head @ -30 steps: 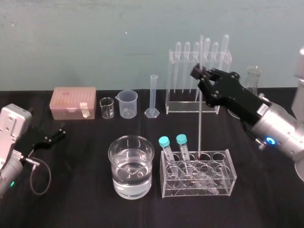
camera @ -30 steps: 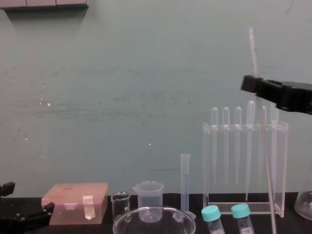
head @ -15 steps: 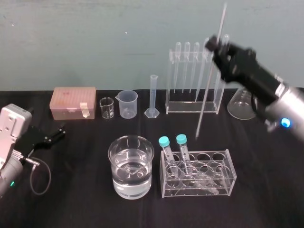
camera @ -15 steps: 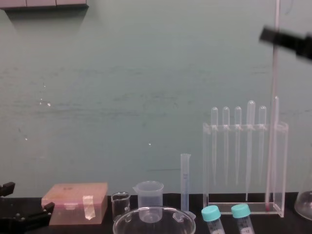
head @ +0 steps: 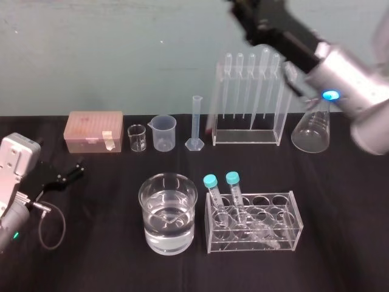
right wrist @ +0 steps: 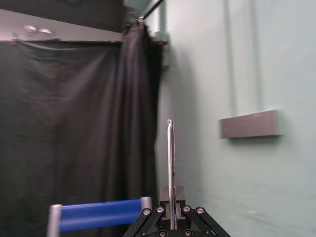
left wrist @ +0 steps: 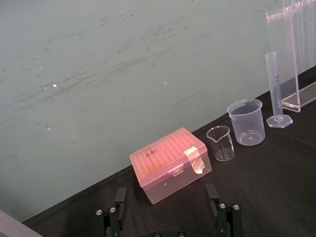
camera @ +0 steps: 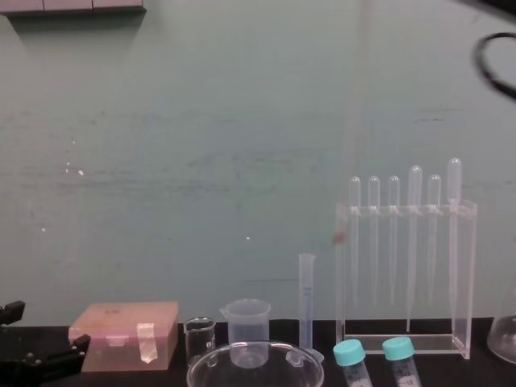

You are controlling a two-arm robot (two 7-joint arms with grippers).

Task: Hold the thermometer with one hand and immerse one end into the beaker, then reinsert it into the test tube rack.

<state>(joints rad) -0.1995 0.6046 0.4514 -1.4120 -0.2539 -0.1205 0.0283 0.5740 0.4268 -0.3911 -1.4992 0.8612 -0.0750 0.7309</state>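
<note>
My right gripper (head: 245, 11) is raised high at the back, above the tall pipette stand, and is shut on the thermometer (right wrist: 171, 163). This thin whitish rod sticks up between the fingers in the right wrist view. Below the gripper it shows as a faint blurred streak with a reddish tip (camera: 339, 238), hanging in the air just left of the pipette stand. The beaker (head: 168, 213), wide and holding water, stands front centre. The low test tube rack (head: 254, 222), right of it, carries two teal-capped tubes. My left gripper (head: 68, 173) is held open above the table at far left.
At the back stand a pink box (head: 95, 131), a tiny glass beaker (head: 137, 138), a plastic beaker (head: 163, 132), a measuring cylinder (head: 196, 125), the tall pipette stand (head: 246, 137) and a conical flask (head: 311, 131). A cable loops beside the left arm.
The right arm rose and swung left, lifting the thermometer out of the low rack. Its tip now hangs in the air left of the pipette stand. The left arm stayed still.
</note>
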